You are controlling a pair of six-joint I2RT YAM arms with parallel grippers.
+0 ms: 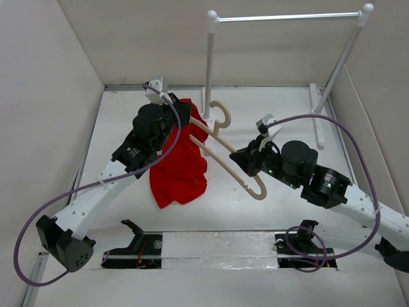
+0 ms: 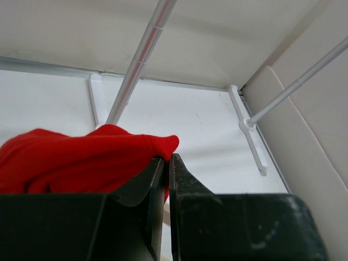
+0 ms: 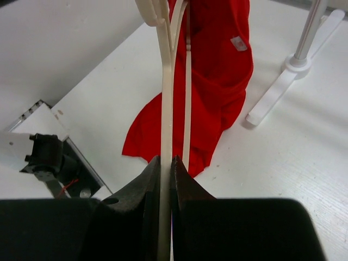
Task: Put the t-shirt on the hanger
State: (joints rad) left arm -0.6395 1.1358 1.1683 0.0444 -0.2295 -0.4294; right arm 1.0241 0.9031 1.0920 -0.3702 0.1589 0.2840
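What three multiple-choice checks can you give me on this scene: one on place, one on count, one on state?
1. Where is the t-shirt?
A. Over the rack's rod.
B. Hanging from the left pincer.
C. Folded by the right arm's base.

2. How many pincers grip something?
A. None.
B. One.
C. Two.

3. What is the hanger's state?
A. Lying loose on the table.
B. Held by the right pincer.
C. Hooked on the rod.

Answers:
1 B: red cloth is pinched between its fingers.
2 C: the left is shut on the t-shirt, the right on the hanger.
3 B: its beige bar runs between the closed fingers.
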